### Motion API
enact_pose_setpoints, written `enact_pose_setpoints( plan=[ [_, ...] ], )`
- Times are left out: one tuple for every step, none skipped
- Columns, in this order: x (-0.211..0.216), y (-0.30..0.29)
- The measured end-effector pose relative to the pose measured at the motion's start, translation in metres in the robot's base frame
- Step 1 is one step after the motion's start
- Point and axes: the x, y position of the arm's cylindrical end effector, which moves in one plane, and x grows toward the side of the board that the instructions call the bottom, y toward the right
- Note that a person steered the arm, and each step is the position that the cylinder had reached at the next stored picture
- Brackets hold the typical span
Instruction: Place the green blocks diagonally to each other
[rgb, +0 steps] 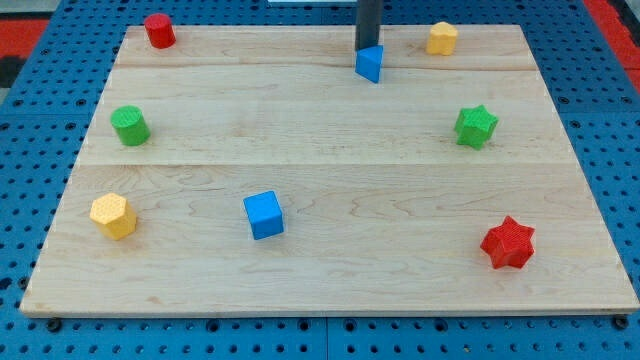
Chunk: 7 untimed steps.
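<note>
Green blocks not touched yet

My tip, a bare rod holding nothing, sits behind the blue wedge at the top edge; next I'd guess it heads for the green star or green cylinder.

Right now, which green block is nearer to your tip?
The green star, at the view's right; the green cylinder lies farther from my tip.

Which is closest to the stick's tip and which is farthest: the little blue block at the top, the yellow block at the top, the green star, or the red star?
From my tip, nearest first:
1. Small blue block, right at the tip, view's top.
2. Yellow block, view's top right.
3. Green star, view's right side.
4. Red star, view's bottom right corner.
</note>
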Motion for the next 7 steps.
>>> enact_pose_setpoints(
  plan=[
    [0.016, 0.004],
    [0.021, 0.004],
    [0.014, 0.05],
    [0.027, 0.11],
    [0.061, 0.145],
    [0.101, 0.14],
    [0.114, 0.163]
  ],
)
